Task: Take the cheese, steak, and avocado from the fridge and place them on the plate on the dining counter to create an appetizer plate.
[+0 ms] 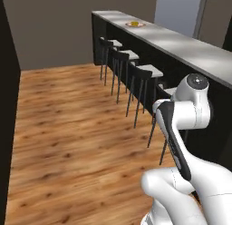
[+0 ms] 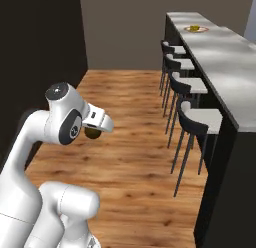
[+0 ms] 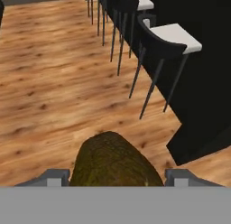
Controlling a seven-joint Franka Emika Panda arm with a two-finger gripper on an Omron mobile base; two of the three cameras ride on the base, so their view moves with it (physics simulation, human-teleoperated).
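Carrying the avocado (image 3: 113, 160) clenched between the fingers of the tool (image 3: 115, 175), the arm is tucked close to the base, out on the wooden floor (image 1: 68, 129) beside the row of stools (image 2: 192, 117). The plate (image 2: 195, 28) sits far off at the end of the dining desk (image 2: 225, 57), with something yellowish already on it. I would drive along the stools with the grip firm, then reach out level above the plate before letting go.

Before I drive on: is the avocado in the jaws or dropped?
In the jaws: the avocado sits between both fingertips, above the wood floor.
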